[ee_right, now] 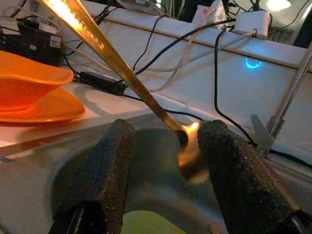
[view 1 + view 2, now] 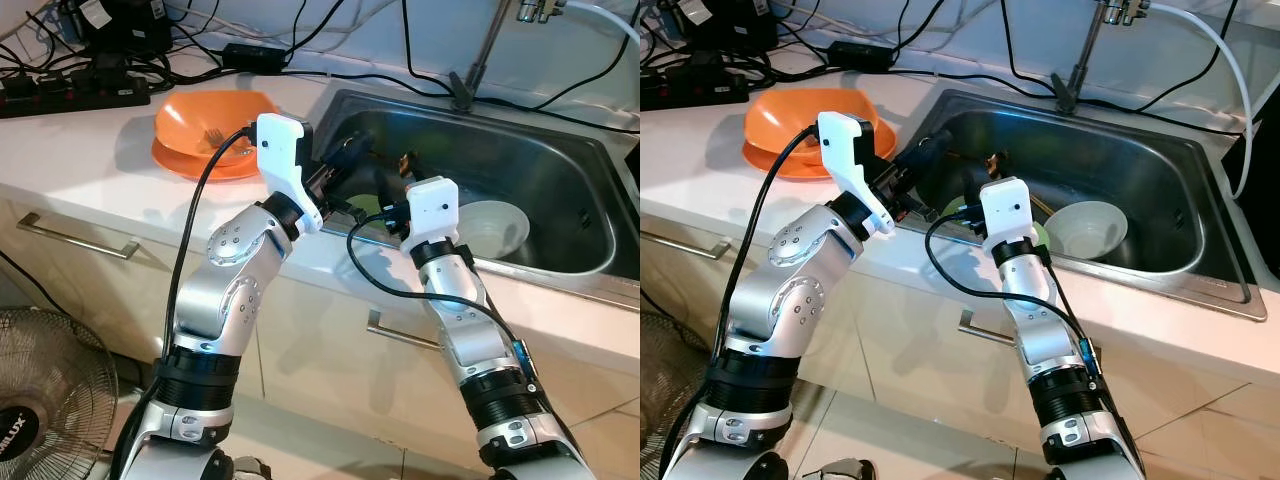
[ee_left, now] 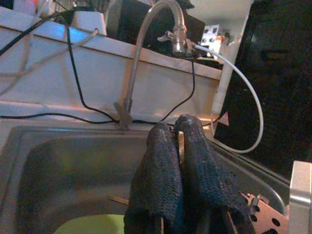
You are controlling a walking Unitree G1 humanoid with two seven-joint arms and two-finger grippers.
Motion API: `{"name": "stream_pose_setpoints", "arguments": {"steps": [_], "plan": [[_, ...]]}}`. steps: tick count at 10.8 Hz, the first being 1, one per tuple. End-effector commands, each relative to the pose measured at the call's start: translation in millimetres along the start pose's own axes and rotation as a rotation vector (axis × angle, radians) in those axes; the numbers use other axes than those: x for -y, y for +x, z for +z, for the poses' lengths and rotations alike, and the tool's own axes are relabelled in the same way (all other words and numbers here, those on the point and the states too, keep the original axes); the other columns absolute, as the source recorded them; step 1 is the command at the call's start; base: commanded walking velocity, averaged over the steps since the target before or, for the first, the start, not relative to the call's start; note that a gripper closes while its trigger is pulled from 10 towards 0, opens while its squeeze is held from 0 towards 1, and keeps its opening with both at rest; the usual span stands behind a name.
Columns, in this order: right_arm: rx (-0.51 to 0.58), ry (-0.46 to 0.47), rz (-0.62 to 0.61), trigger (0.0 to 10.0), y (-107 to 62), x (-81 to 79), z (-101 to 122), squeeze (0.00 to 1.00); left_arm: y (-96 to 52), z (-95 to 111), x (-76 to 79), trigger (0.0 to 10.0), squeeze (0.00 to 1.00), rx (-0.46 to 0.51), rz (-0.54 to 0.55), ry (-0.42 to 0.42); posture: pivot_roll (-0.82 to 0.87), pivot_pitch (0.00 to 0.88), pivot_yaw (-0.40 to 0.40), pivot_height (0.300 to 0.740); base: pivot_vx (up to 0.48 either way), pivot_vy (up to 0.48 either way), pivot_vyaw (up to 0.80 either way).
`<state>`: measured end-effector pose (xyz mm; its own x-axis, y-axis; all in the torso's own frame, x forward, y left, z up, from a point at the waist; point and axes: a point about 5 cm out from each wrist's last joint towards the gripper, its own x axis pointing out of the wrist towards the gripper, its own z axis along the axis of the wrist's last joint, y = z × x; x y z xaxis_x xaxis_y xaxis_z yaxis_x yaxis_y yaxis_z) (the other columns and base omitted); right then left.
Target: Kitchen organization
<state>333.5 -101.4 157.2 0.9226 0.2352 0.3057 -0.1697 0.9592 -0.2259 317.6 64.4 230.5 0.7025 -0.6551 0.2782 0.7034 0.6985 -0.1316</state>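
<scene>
A golden spoon [image 1: 122,68] slants between the wide-apart fingers of my right gripper [image 1: 165,129]. Its bowl rests against one finger [image 1: 234,170] and its handle rises toward the camera. I cannot make out what holds it. Its gold tip [image 2: 405,160] pokes up just above the right wrist housing. My right gripper [image 2: 382,185] is open over the near left corner of the steel sink [image 2: 560,180]. My left gripper [image 2: 358,150] reaches in from the counter beside it. Its fingers [image 3: 161,161] are pressed shut, pointing at the faucet [image 3: 146,53].
A white bowl [image 2: 492,228] and something light green [image 2: 367,205] sit in the sink. An orange bowl [image 2: 205,115] rests on an orange plate [image 2: 190,162] on the counter to the left. Cables and a power strip [image 2: 70,95] line the back. A fan [image 2: 50,400] stands on the floor at the left.
</scene>
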Motion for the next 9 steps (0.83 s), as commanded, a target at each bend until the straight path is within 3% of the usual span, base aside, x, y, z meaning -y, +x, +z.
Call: {"name": "stream_pose_setpoints", "arguments": {"steps": [1, 6, 7, 8, 9], "plan": [[0.021, 0.005, 0.006, 10.0, 3.1, -1.5, 4.5, 0.00, -0.2, 1.1, 8.4, 10.0, 0.00, -0.009, -0.052, 0.001, 0.08, 0.022, -0.028, 0.740, 0.000, 0.000, 0.00], [0.022, 0.015, 0.001, 10.0, 3.6, -3.3, 4.7, 0.00, -2.1, -8.0, 11.7, 10.0, 0.00, -0.067, -0.074, 0.018, 0.08, 0.019, -0.027, 0.740, 0.000, 0.000, 0.00], [0.014, 0.020, 0.002, 3.0, 3.2, -3.9, 2.9, 0.00, -2.5, -7.8, 11.1, 10.0, 0.00, -0.073, -0.074, 0.025, 0.08, 0.018, -0.026, 0.740, 0.000, 0.000, 0.00], [0.013, 0.023, 0.001, 0.0, 2.9, -4.1, 2.5, 0.00, -2.9, -7.8, 10.3, 10.0, 0.00, -0.074, -0.071, 0.030, 0.08, 0.018, -0.026, 0.740, 0.000, 0.000, 0.00], [0.009, 0.026, 0.001, 0.0, 2.1, -4.5, 1.5, 0.00, -3.1, -7.4, 10.2, 10.0, 0.00, -0.073, -0.070, 0.032, 0.08, 0.020, -0.027, 0.740, 0.000, 0.000, 0.00]]}}
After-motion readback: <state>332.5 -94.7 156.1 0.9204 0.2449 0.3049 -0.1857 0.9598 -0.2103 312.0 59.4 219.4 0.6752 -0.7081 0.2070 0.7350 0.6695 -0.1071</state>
